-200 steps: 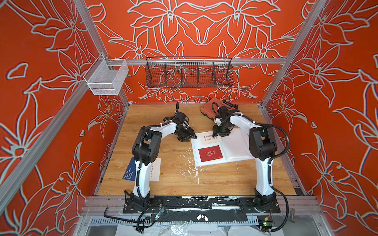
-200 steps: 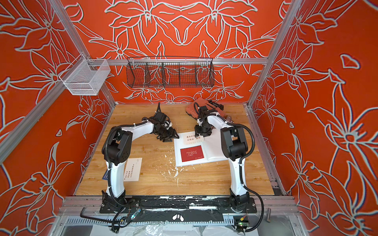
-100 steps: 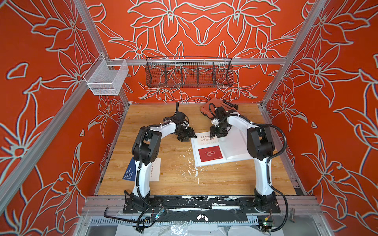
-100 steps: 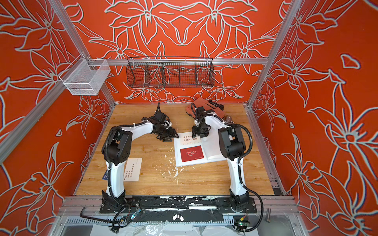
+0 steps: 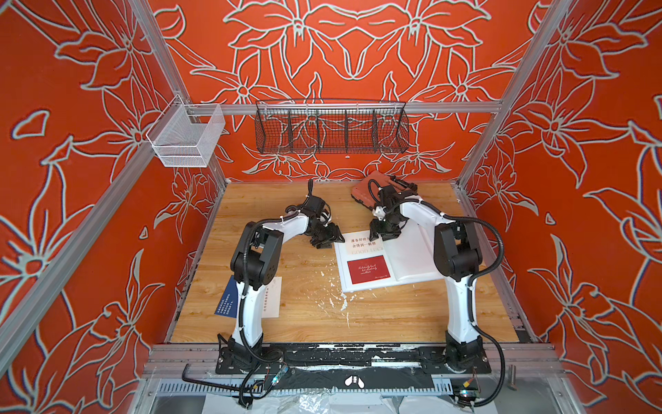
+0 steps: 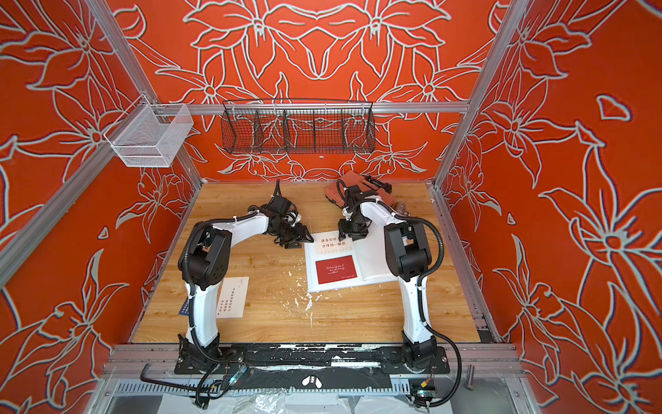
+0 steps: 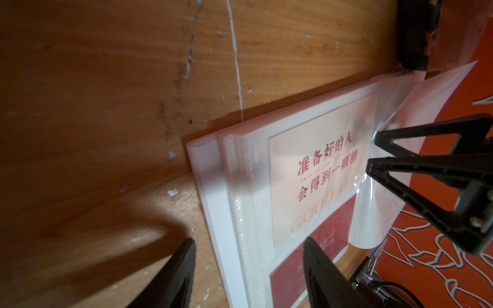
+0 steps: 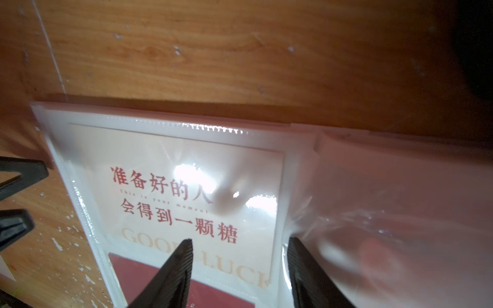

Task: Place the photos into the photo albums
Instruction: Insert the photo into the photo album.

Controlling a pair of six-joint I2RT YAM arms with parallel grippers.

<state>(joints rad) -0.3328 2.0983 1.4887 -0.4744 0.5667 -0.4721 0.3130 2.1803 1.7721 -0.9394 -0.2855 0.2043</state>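
The white photo album [image 5: 412,258] lies open on the table. Its left page holds a cream photo with red Chinese characters [image 8: 173,202] above a dark red photo [image 5: 369,270]. My left gripper [image 7: 246,248] is open, its fingers astride the album's outer left edge [image 7: 210,186] near the far corner. My right gripper [image 8: 240,248] is open over the cream photo's edge by the spine, one finger [image 8: 306,266] against a lifted translucent leaf [image 7: 373,208]. A navy photo [image 5: 226,299] and a white photo [image 5: 272,297] lie at the front left by the left arm's base.
An orange ribbed case [image 5: 369,191] sits at the back behind the right gripper. A black wire basket [image 5: 331,129] hangs on the rear rail and a white mesh basket [image 5: 186,139] on the left side rail. White flecks [image 5: 333,297] scatter on the wood in front of the album.
The right arm has shifted slightly over the album's far edge. The left arm has stayed where it was, and both grippers have kept the same opening.
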